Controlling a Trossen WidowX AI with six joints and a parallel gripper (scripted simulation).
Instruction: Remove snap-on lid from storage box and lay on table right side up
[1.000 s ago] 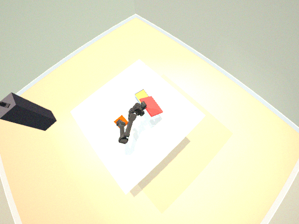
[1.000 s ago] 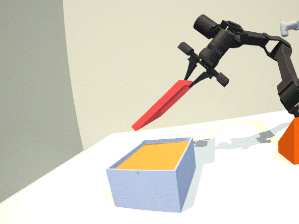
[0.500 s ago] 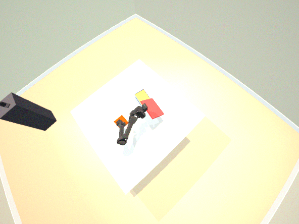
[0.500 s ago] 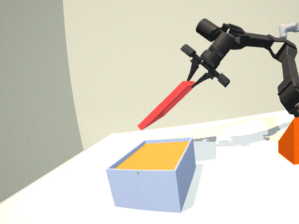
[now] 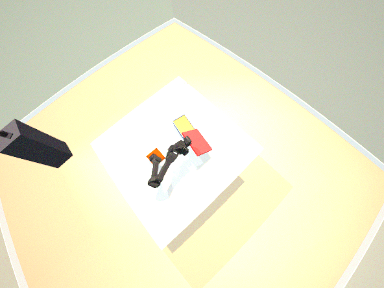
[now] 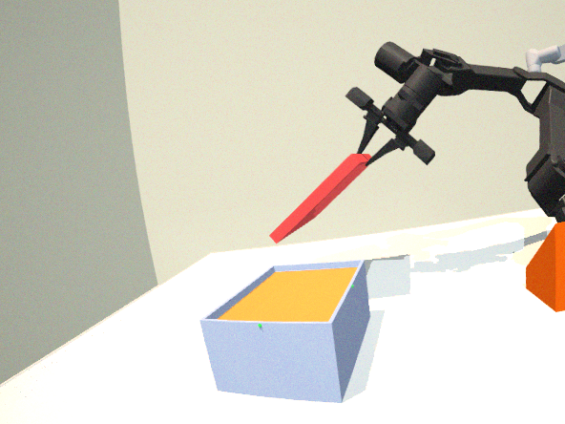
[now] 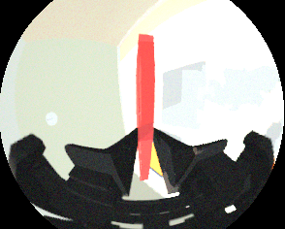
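The red lid (image 5: 198, 141) (image 6: 321, 195) (image 7: 145, 82) hangs in the air, tilted steeply, its far end lower than the held end. My gripper (image 6: 363, 158) (image 7: 145, 135) is shut on one end of the lid, one fingertip on each face. The blue-grey storage box (image 6: 277, 360) stands upright and open on the table, below the lid and apart from it. Its yellow-orange inside (image 5: 183, 123) (image 6: 296, 296) (image 7: 154, 162) shows. In the top view the lid covers part of the box.
An orange block (image 5: 156, 152) (image 6: 549, 269) stands by the arm's base. The white table (image 5: 130, 136) (image 6: 453, 353) has its edge beyond the box. A long dark block (image 5: 39, 149) is at the left of the top view, off the table. A pale pipe-like object (image 6: 533, 60) shows behind the arm.
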